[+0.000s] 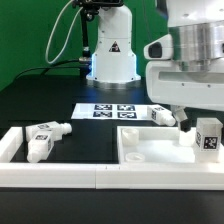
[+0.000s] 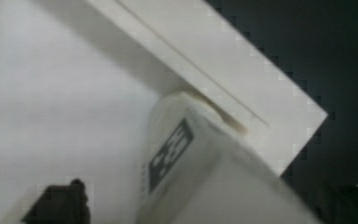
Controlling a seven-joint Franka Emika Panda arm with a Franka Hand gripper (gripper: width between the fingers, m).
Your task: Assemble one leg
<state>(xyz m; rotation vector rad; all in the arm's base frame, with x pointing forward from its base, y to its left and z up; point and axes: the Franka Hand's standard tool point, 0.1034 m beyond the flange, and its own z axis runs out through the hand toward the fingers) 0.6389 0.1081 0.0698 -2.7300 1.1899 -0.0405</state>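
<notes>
A white leg with a black-and-white tag stands upright at the near right corner of the large white tabletop. My gripper is down around it, with one black finger beside the leg. In the wrist view the leg lies between my fingers, and a strip of tabletop shows between one finger and the leg. The jaws look open around the leg. The other finger shows only as a dark edge.
Two more legs lie at the exterior view's left, behind a white rail along the front. The marker board lies behind the tabletop. The robot base stands at the back.
</notes>
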